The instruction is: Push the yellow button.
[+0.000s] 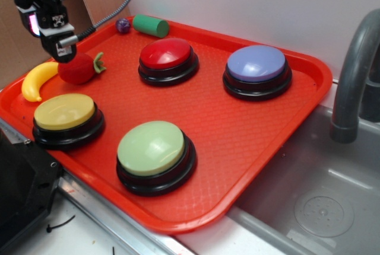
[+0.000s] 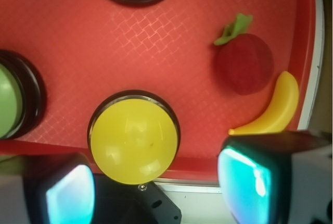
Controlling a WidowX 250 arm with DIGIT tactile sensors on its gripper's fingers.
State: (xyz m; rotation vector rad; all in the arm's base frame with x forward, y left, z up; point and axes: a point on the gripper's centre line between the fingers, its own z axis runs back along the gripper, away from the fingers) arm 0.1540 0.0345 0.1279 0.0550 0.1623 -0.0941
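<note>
The yellow button (image 1: 64, 112) has a smooth yellow dome on a black round base and sits at the front left of the red tray (image 1: 237, 130). My gripper (image 1: 64, 50) hangs high at the tray's front left, about over the yellow button and well above it. In the wrist view the yellow button (image 2: 134, 139) lies below and between my two fingers, left of centre. The gripper (image 2: 161, 193) is open and holds nothing. It touches nothing.
Also on the tray are a pale green button (image 1: 151, 148), a red button (image 1: 166, 53), a blue button (image 1: 256, 64), a toy banana (image 1: 37, 80), a green cylinder (image 1: 150, 25) and a small purple piece (image 1: 123, 25). A sink (image 1: 320, 201) with a grey faucet (image 1: 356, 71) lies to the right.
</note>
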